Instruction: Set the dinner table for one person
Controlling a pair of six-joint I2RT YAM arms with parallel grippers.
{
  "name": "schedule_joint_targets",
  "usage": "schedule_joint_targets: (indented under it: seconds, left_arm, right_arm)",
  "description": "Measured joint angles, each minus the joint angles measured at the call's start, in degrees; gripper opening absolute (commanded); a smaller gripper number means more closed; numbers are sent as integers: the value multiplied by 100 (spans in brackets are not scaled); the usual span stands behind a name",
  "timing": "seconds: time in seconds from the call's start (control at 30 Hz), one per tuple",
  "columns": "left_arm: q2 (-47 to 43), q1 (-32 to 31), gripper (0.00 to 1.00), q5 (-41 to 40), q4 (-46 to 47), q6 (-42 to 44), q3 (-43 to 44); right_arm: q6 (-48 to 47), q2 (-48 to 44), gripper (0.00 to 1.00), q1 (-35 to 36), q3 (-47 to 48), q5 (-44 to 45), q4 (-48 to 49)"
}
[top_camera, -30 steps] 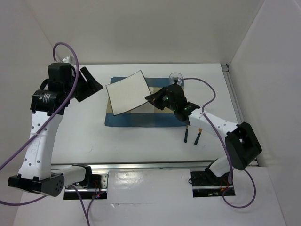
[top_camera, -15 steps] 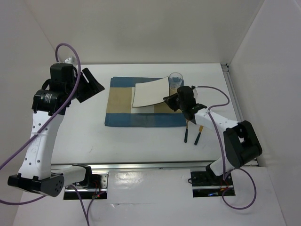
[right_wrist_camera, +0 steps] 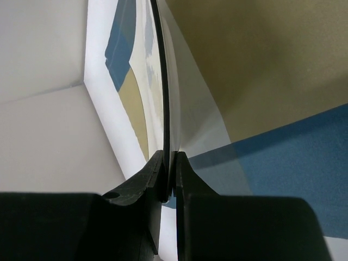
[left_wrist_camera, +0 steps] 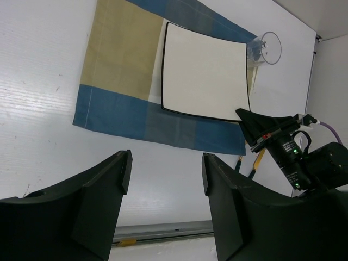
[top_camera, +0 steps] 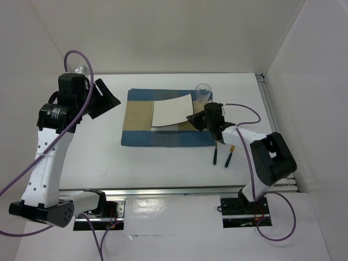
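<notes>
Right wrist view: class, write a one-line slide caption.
Right gripper, jaws shut, pinches the edge of the white plate over the blue-and-tan placemat.

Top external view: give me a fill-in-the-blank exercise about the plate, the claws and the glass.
The right claw is ____ on the square plate's edge.
The left claw hangs ____, holding nothing.
The placemat is blue and ____.
The clear glass stands by the placemat's far ____ corner.
Missing: shut, open, tan, right.
</notes>
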Motion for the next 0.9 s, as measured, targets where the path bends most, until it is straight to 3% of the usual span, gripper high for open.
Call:
schedule_joint_targets:
  seconds: [0.4,0.9]
  left_arm:
    - [0,0,71,-44,-17,0,0]
    - [0,0,71,-44,-17,0,0]
  right_arm:
    - [271,413,0,-59,-291,-289,776]
    - [308,643,0,-116,-282,-457,1049]
